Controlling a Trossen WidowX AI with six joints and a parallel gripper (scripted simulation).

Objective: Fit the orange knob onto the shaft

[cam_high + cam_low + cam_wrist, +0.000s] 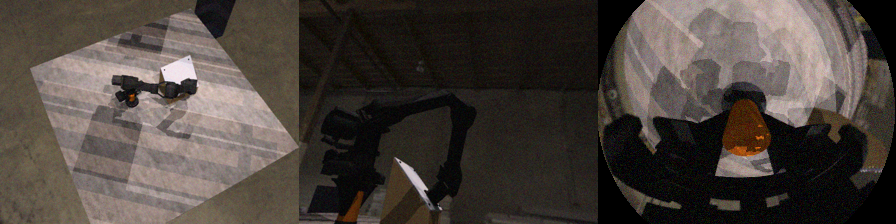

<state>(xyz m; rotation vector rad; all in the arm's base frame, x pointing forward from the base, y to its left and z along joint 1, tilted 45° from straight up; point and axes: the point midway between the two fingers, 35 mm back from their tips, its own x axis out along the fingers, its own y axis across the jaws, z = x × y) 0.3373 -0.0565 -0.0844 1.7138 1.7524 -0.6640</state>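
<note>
The orange knob (131, 97) (353, 211) (746, 130) is nearest in the wrist view, held so that its far end points at the round pedestal (132, 103) (743, 91). That placing makes sense for a push along the shaft, though the shaft itself is out of sight behind the knob. The pincer (131, 95) (354, 196) (745, 113) stands partly open, about midway, stopped by the knob and gripping it from both sides. I judge this grip meant to let the wrist turn the knob until the two flats agree, then press it down. Whether the knob has begun to slide down, or only sits at the shaft's tip, I cannot tell; it has not been let go. A small turn under light pressure seems the sensible next move, since forcing it with the flats crossed could make it slip or tilt in the grip.

Around and beneath the pedestal lies the desk (181, 156) (673, 30), banded with shadow. Farther off, the arm (149, 87) (457, 141) arches over to a sloped white plate (178, 70) (410, 174), an arrangement that lets the pincer reach the pedestal from above
</note>
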